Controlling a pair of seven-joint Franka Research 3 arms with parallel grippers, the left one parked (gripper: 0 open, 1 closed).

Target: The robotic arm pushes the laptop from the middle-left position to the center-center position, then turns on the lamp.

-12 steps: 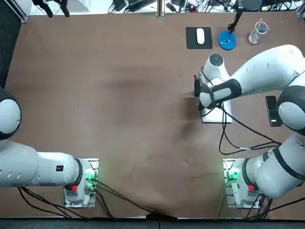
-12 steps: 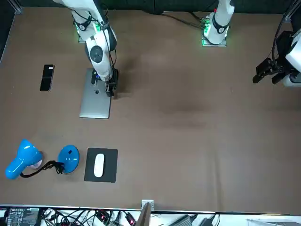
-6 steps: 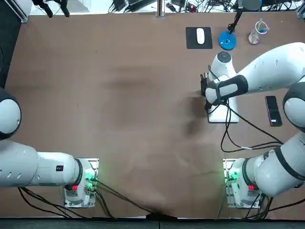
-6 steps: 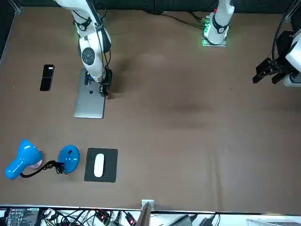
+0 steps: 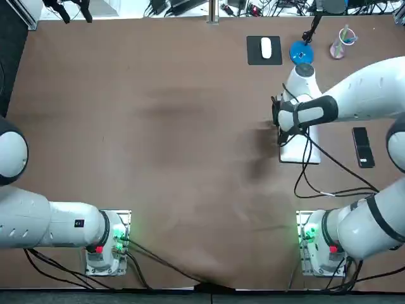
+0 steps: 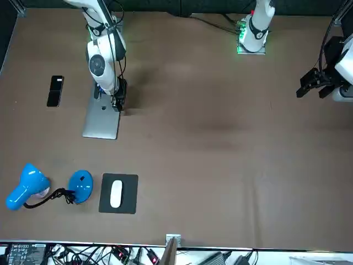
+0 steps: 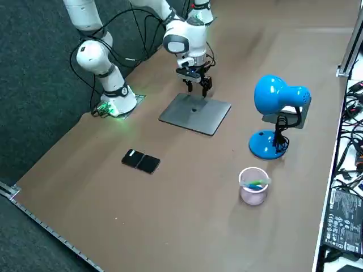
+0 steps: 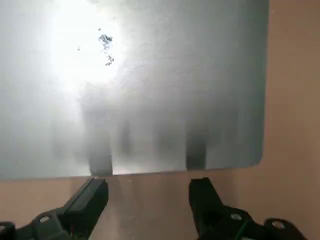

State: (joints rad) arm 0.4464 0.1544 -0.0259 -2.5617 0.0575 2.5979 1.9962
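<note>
A closed silver laptop [image 5: 309, 149] lies flat on the brown table at its right side, also seen in the front view [image 6: 100, 121] and the side view [image 7: 195, 114]. My right gripper [image 5: 277, 120] hangs low at the laptop's long edge that faces the table's middle. In the wrist view the gripper [image 8: 150, 187] is open, both black fingertips [image 8: 95, 192] close against the laptop [image 8: 135, 85] edge, nothing between them. The blue desk lamp [image 7: 276, 101] stands at the far right, its base [image 5: 301, 54] beside the mouse pad; its head [image 6: 27, 185] looks unlit.
A white mouse [image 5: 266, 47] rests on a black pad [image 5: 254, 57] at the far edge. A pink cup [image 5: 342, 43] stands right of the lamp. A black phone [image 5: 361, 147] lies right of the laptop. Cables trail from my arm over the laptop.
The gripper and the laptop have both shifted toward the table's right side, nearer the phone. Everything else is unmoved.
</note>
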